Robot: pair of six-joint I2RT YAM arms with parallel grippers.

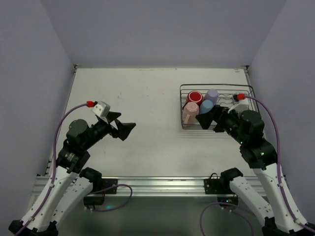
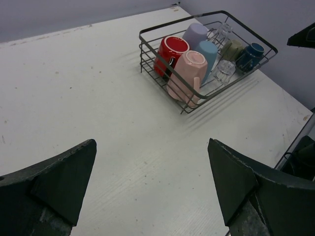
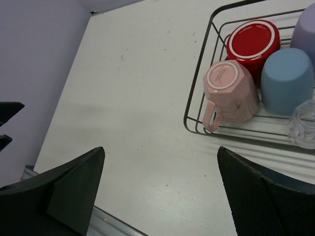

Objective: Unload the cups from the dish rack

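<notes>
White table (image 1: 142, 93), cups (image 3: 231, 91) in dish rack (image 1: 216, 85), left end effector (image 2: 151, 147) and right end effector (image 3: 160, 152) spread wide, empty

Lab cell, plain walls (image 1: 157, 29), white table (image 1: 128, 98)

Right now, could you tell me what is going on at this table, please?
The cups are to be unloaded from the wire dish rack, and none is out yet. The pink mug, red cup and blue cup sit in it with the others. The right tool hangs open and empty near the pink mug's corner. The left tool, open too, is over bare table farther off.
</notes>
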